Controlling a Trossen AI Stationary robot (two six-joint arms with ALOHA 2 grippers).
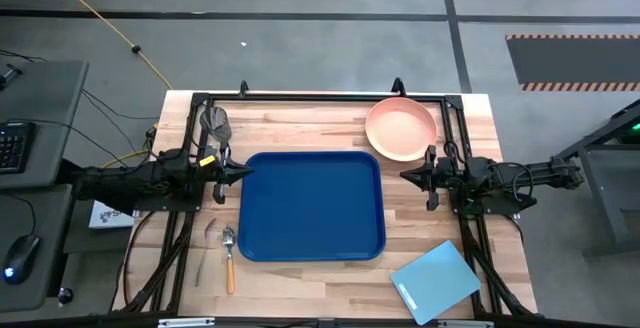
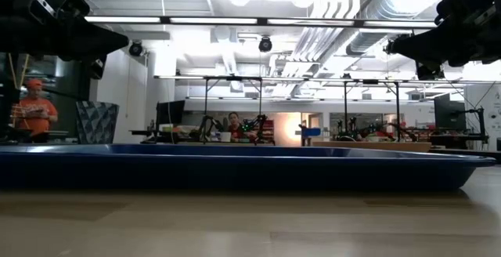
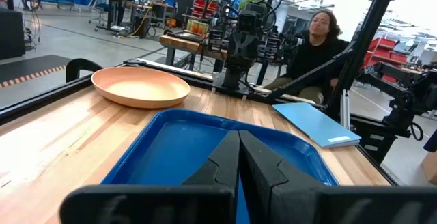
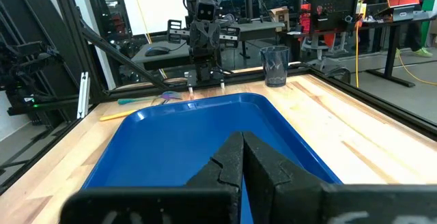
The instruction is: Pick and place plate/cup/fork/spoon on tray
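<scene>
**Both arms poised at the tray's edges, nothing loaded**

The tray [image 1: 311,206] sits in the middle of the table [image 1: 300,123], bare blue inside. The left gripper [image 1: 243,172] hangs right at the tray's left edge, fingers pressed together to a point, holding nothing. Opposite, the right gripper [image 1: 405,175] hovers just off the tray's right edge, its fingers closed tight too and just as empty, as the right wrist view confirms.

The plate [image 1: 401,128] lies on the wood just beyond the tray's far right corner, near the right gripper. The cup [image 1: 213,121] stands off the tray's far left corner, behind the left arm. The spoon [image 1: 229,259] lies off the tray's near left corner, orange handle pointing toward the table's front edge, with the fork [image 1: 204,256] just outside it, farther from the tray. A light-blue board [image 1: 435,281] rests tilted past the tray's near right corner.
</scene>
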